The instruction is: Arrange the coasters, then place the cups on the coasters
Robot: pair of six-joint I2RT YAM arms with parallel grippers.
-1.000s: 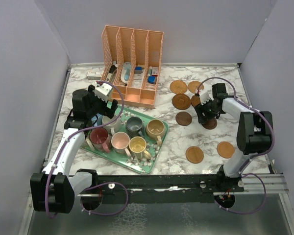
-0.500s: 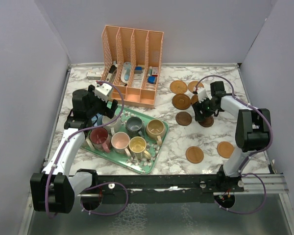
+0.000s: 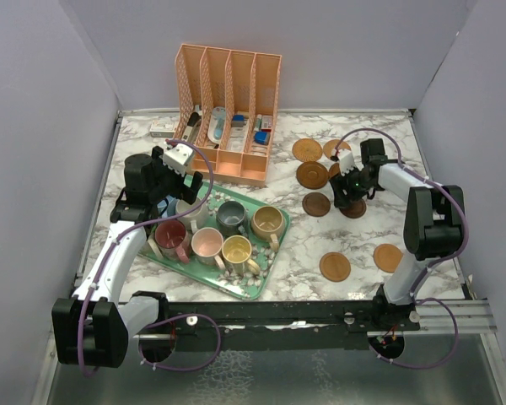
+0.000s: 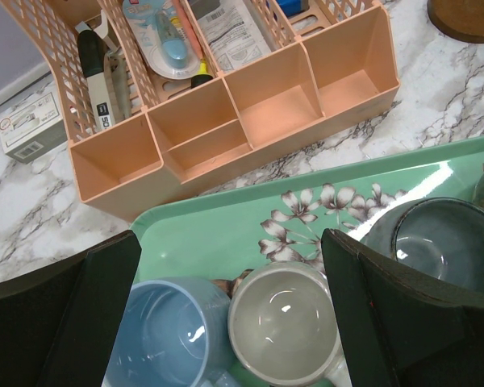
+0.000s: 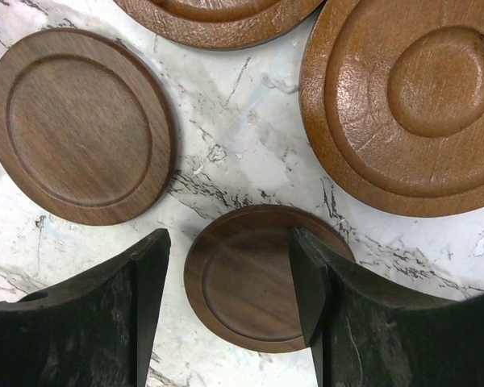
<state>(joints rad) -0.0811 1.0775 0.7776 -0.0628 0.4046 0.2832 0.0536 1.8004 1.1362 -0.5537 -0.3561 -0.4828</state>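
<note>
Several brown coasters lie on the right of the marble table, among them a ringed one (image 3: 312, 175), a dark one (image 3: 316, 204) and two near the front (image 3: 335, 267) (image 3: 389, 257). My right gripper (image 3: 347, 196) (image 5: 230, 258) is open low over a small dark coaster (image 5: 250, 278); its right finger (image 5: 306, 274) overlaps that coaster's right side, its left finger stands clear. The cups stand on the green floral tray (image 3: 261, 283): maroon (image 3: 170, 234), pink (image 3: 207, 243), yellow (image 3: 236, 250), grey-blue (image 3: 231, 218), tan (image 3: 267, 222). My left gripper (image 3: 164, 181) (image 4: 230, 314) hangs wide open above a blue cup (image 4: 157, 334) and a cream cup (image 4: 284, 322).
A peach desk organiser (image 3: 228, 110) with pens and small items stands at the back, just behind the tray. A small white box (image 3: 162, 128) lies at the back left. Grey walls close in the table on the left, right and back.
My right gripper has shifted a little to the left, and the small dark coaster beneath it has slid the same way. The left arm has not moved.
</note>
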